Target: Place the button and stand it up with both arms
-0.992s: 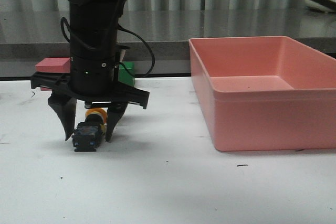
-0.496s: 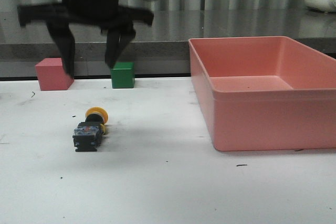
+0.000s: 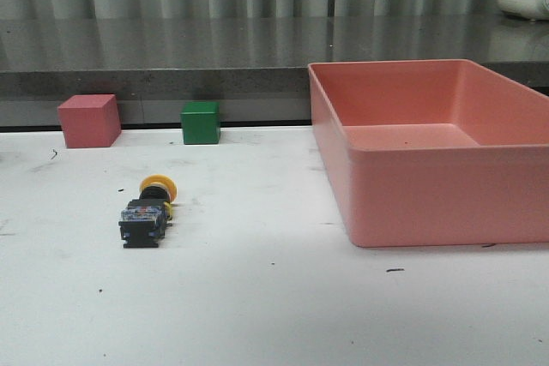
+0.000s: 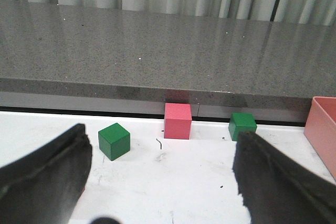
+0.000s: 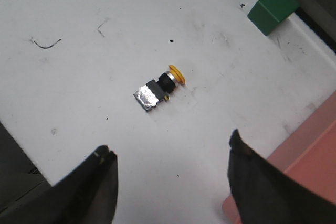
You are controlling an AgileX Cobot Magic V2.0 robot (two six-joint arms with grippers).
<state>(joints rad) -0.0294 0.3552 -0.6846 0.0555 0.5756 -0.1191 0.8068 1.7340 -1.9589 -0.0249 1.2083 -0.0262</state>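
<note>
The front view sits low, facing forward over the white table (image 3: pixel 274 297) to the grey counter (image 3: pixel 171 49). The left wrist view faces that counter too — sharing the pink cube (image 4: pixel 177 120). The right wrist view looks down from high — sharing the button (image 5: pixel 159 89).

Open table (image 3: pixel 257 297) all around the lying button (image 3: pixel 147 210), pink bin (image 3: pixel 429 186) well right, cubes behind.

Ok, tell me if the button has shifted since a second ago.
No. The button lies on its side in the same spot, in front of the green cube and left of the pink bin.
</note>
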